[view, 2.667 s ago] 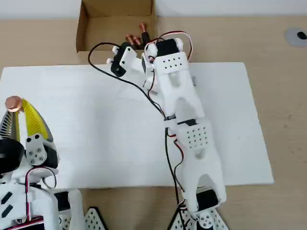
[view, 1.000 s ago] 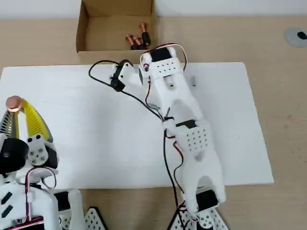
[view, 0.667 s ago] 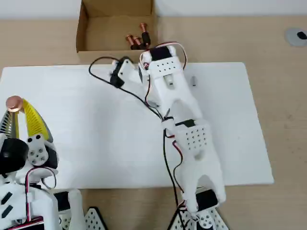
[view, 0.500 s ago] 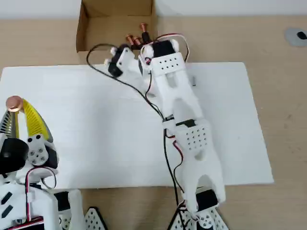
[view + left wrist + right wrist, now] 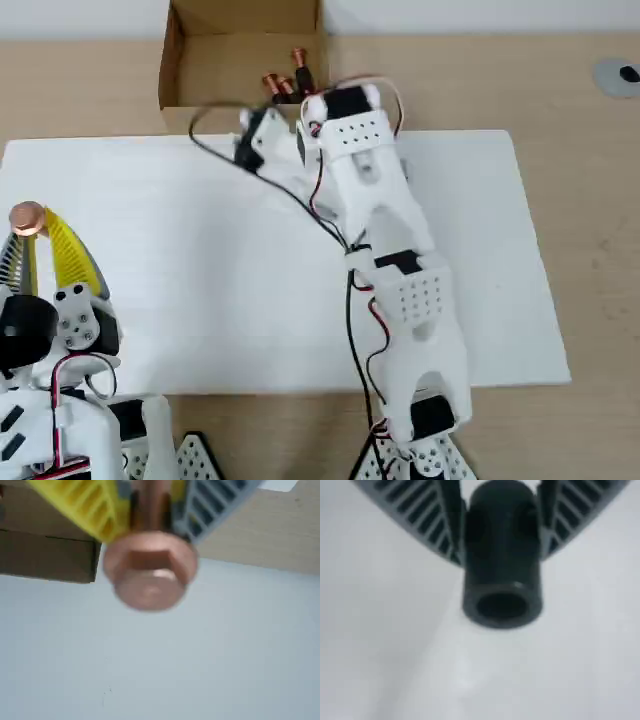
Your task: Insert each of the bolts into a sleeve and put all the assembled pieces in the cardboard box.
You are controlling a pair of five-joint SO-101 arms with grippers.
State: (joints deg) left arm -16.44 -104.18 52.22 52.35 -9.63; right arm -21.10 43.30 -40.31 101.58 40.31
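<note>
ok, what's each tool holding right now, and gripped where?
Left tool holds a copper bolt by its shank, head sticking out. Right tool holds a black sleeve by its sides, open end protruding.

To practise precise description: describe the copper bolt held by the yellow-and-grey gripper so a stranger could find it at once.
Find the white sheet on the wooden table and go to its left edge. There the left gripper, one finger yellow, one grey, clamps a copper-coloured bolt with a flanged head. Unlike the copper bolts lying in the brown cardboard box, it is held alone.
</note>
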